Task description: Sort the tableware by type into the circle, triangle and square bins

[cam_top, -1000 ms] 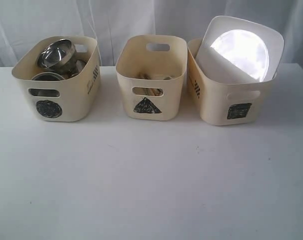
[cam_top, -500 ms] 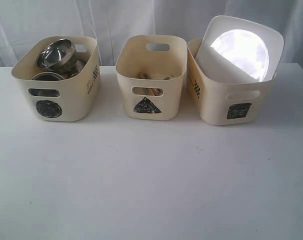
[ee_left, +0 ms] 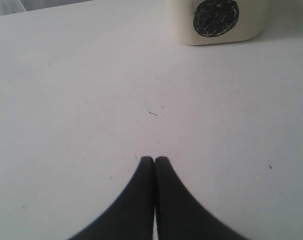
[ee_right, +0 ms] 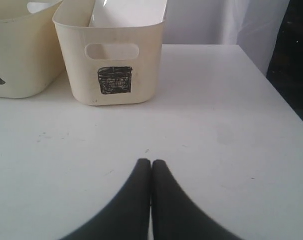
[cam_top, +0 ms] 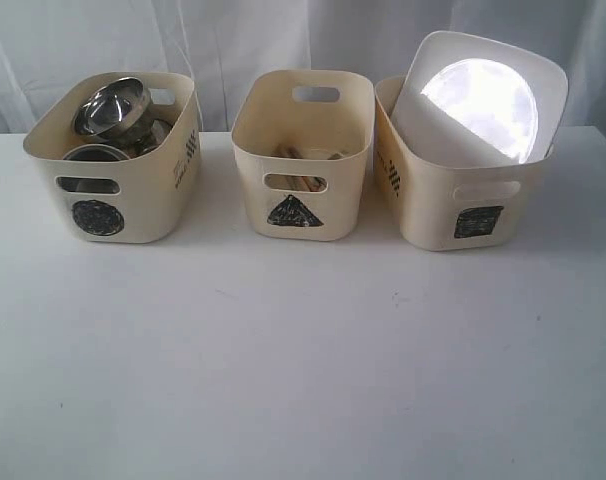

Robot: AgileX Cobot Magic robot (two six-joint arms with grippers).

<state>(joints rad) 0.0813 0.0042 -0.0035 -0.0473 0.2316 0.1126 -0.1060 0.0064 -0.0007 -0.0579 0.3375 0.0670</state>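
Three cream bins stand in a row at the back of the white table. The circle bin (cam_top: pixel 118 195) on the left holds steel bowls and mugs (cam_top: pixel 111 108). The triangle bin (cam_top: pixel 301 205) in the middle holds wooden chopsticks (cam_top: pixel 295 154) and other cutlery, mostly hidden. The square bin (cam_top: pixel 463 200) on the right holds the large white plate (cam_top: pixel 480 100), leaning upright. Neither arm shows in the exterior view. My left gripper (ee_left: pixel 154 160) is shut and empty above bare table, short of the circle bin (ee_left: pixel 216 20). My right gripper (ee_right: pixel 151 162) is shut and empty, facing the square bin (ee_right: pixel 111 75).
A white curtain (cam_top: pixel 283 40) hangs behind the bins. The table's right edge (ee_right: pixel 276 95) runs well to the right of the square bin, with dark space beyond it.
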